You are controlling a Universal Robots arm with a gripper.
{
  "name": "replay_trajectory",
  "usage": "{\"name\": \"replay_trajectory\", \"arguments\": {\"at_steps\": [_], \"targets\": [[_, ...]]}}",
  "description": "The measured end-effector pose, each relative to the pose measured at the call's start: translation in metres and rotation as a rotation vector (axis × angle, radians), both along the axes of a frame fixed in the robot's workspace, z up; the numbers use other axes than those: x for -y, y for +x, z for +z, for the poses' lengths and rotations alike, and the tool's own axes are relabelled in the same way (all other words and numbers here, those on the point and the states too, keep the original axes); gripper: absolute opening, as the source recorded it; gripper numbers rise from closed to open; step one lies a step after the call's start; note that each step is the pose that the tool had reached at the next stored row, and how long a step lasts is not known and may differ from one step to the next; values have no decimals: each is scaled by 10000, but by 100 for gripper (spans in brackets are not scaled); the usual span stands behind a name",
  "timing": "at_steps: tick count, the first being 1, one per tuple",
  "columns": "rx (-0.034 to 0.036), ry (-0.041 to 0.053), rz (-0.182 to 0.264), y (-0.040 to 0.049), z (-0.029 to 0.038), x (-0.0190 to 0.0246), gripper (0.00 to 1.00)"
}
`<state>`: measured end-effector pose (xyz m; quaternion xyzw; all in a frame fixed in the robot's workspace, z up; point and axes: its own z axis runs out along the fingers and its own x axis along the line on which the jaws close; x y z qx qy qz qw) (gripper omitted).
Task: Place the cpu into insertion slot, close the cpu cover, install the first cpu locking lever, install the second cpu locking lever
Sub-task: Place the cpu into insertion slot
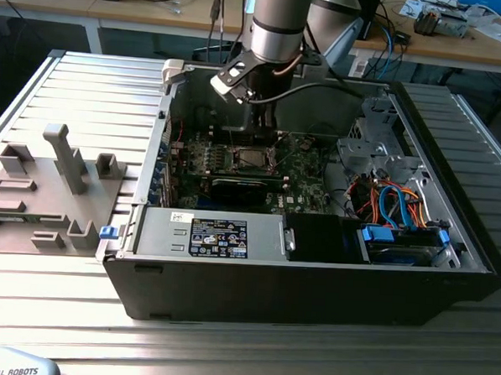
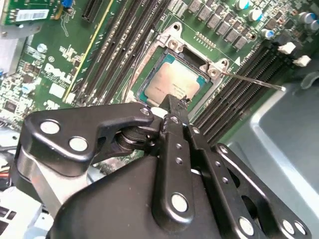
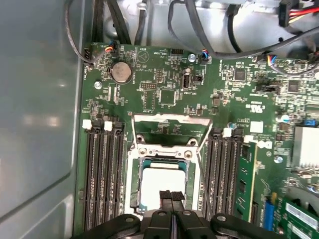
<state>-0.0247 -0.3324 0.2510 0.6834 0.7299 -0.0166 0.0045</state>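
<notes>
**First wrist view: chip lying in socket, cover standing open, pincer shut above it**

First wrist view is showing the small flat square cpu with its dull silver metal top lying level inside the dark, metal-rimmed square insertion slot on the green motherboard. Long black memory slots are flanking the slot on both sides. Judging by how squarely the chip is sitting within the rim, placement is looking complete.

The thin silver-grey windowed cpu cover is standing tipped up from its hinge, away from the chip, so the socket is lying exposed and the cover is not yet closed.

In both wrist views the black metal pincer is showing its fingertips pressed together with nothing visible between them. In the second wrist view the pincer is hanging at the near edge of the chip; whether it is touching cannot be told. Closed tips in this spot are suggesting a pushing tool, not a grasp.

A thin bare-wire locking lever is angling out from the socket corner, unlatched, which is consistent with the open cover.

In the exterior view the arm is reaching down into the open black computer case lying on its side on the slatted aluminium worktop.
</notes>
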Motion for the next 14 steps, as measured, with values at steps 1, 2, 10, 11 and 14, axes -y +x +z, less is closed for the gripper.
{"name": "replay_trajectory", "arguments": {"at_steps": [1, 2, 10, 11, 14], "targets": [[0, -1, 0, 0, 32, 0, 11], [-1, -1, 0, 0, 57, 0, 11], [1, 2, 0, 0, 293, 0, 11], [1, 2, 1, 0, 293, 0, 11], [-1, -1, 0, 0, 298, 0, 11]]}}
